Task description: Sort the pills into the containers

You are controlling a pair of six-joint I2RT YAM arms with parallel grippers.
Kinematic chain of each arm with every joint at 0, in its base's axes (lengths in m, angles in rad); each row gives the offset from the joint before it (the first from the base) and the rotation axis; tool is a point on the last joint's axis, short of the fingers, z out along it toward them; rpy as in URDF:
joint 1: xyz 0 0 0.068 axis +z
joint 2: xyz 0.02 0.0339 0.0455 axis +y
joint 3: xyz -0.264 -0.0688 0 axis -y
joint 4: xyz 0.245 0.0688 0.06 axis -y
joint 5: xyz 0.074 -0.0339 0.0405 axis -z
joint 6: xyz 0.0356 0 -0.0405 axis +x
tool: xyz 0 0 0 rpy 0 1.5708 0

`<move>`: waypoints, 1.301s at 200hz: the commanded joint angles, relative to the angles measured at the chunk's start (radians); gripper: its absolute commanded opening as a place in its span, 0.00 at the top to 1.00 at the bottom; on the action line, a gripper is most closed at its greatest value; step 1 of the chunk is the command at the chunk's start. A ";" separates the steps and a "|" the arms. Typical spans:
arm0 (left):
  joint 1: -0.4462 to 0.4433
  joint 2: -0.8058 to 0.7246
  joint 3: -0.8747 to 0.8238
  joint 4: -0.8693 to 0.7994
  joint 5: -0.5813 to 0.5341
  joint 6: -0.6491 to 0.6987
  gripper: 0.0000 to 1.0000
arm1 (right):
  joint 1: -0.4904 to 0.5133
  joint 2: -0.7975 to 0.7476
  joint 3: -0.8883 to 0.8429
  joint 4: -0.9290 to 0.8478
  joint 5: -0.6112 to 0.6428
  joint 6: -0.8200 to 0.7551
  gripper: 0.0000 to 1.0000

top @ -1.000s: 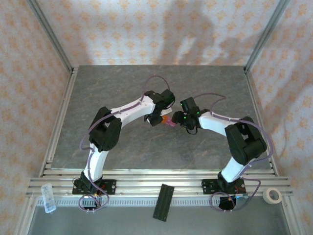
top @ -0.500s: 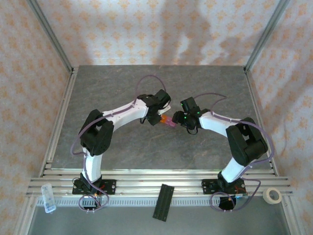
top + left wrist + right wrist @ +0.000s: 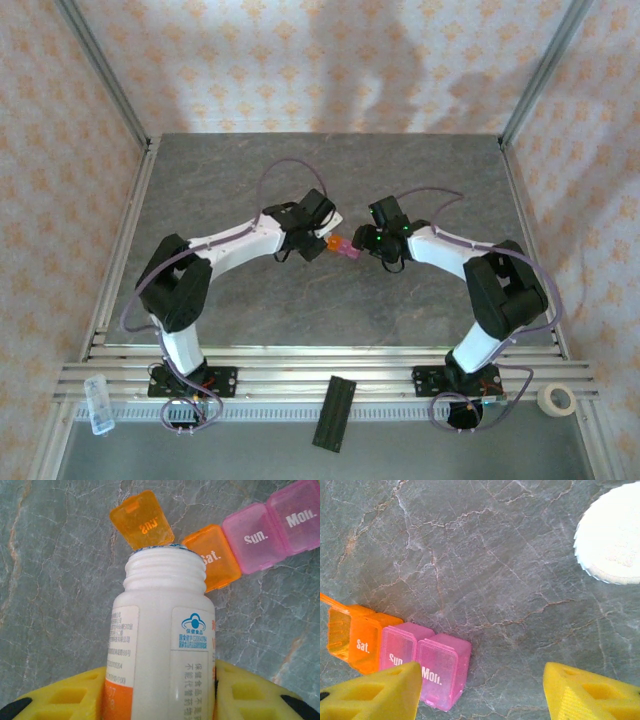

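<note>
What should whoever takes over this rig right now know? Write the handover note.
Left gripper: shut on the white bottle, cap off, mouth aimed at the pill box's open orange compartment.
Right gripper: open, empty, hovering by the box's pink end.
Cap: lying on the table, apart from the box.
Done: bottle uncapped, one orange lid open.
Left: pour and sort the pills. The Sat., Sun. and Mon. lids are shut. Whether any pill is in yet cannot be told.

A lab rig: aluminium frame (image 3: 105,70), patterned backdrop (image 3: 250,60).
</note>
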 commanded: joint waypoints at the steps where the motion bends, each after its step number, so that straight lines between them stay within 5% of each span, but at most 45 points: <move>1: 0.009 -0.081 -0.068 0.160 0.035 -0.041 1.00 | 0.006 -0.051 0.043 -0.057 0.059 -0.018 0.35; 126: 0.020 -0.457 -0.481 0.977 0.230 -0.141 1.00 | -0.165 -0.090 0.265 -0.340 0.112 -0.096 0.33; 194: 0.020 -0.501 -0.504 1.236 0.306 -0.146 1.00 | -0.192 0.056 0.437 -0.481 0.150 -0.137 0.32; 260: 0.024 -0.463 -0.456 1.275 0.307 -0.082 1.00 | -0.191 0.236 0.527 -0.550 0.162 -0.161 0.32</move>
